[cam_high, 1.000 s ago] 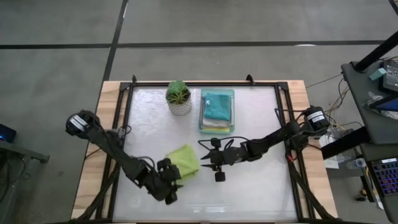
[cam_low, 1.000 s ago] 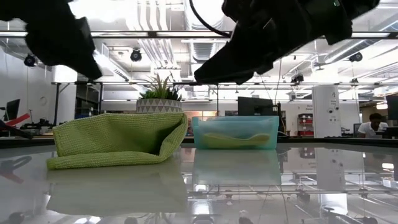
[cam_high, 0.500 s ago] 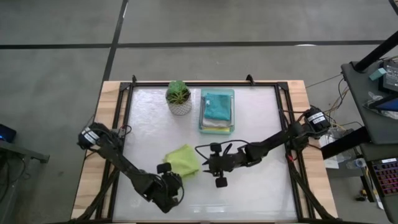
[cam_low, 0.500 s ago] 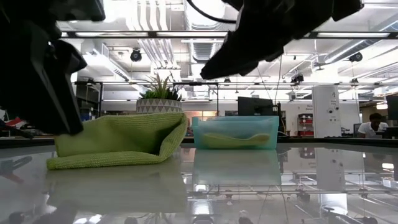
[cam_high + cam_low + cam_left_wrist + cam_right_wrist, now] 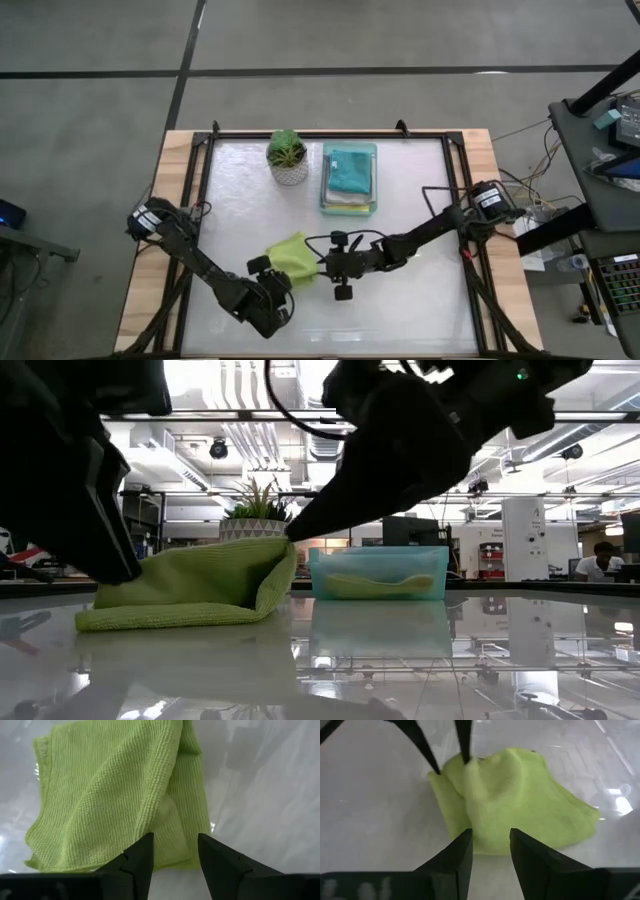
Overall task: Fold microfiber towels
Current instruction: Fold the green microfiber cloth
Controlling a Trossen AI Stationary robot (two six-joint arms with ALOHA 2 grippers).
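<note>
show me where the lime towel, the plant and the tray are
Lime towel (image 5: 292,253): high view, middle of the cloth between the arms.
Plant (image 5: 287,149): high view, its leaves.
Tray (image 5: 325,178): high view, its left rim.
</note>
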